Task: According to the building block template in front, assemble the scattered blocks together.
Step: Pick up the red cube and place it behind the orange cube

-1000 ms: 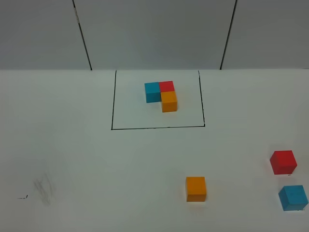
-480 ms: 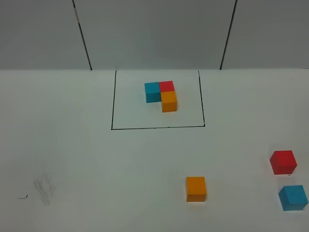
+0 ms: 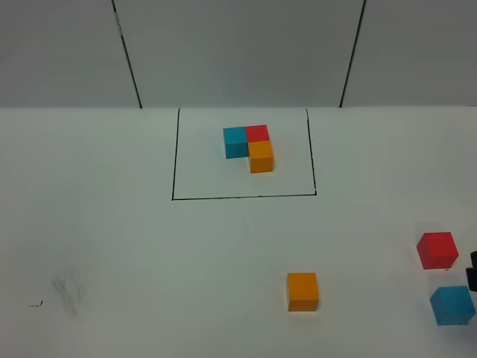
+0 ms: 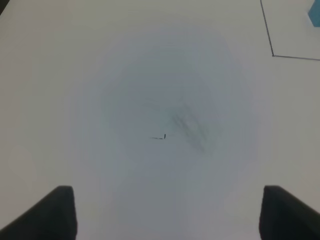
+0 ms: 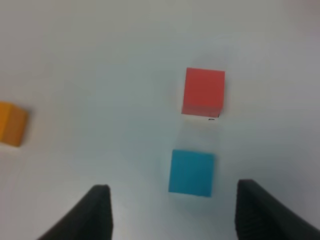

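Three loose cubes are sitting on the white table [image 3: 149,246] right now: the orange cube [image 3: 302,291] is lying alone near the middle front, well apart from the other two, while the red cube [image 3: 437,250] and the blue cube [image 3: 452,305] are sitting near each other at the right edge, not touching, red farther back. Up at the back, the template [image 3: 250,148] is resting inside its thin black rectangle [image 3: 173,164], blue and red side by side, orange tucked in front of the red. The right gripper [image 5: 172,190] is hovering by the blue cube with its jaws only partly open, the cube showing between the two dark fingers [image 5: 97,212], nothing gripped. Only a black sliver of it is peeking in at the right edge of the high view. The left gripper [image 4: 167,192] is hanging over the table, jaws wide apart and holding nothing, above a faint grey smudge [image 4: 190,127].
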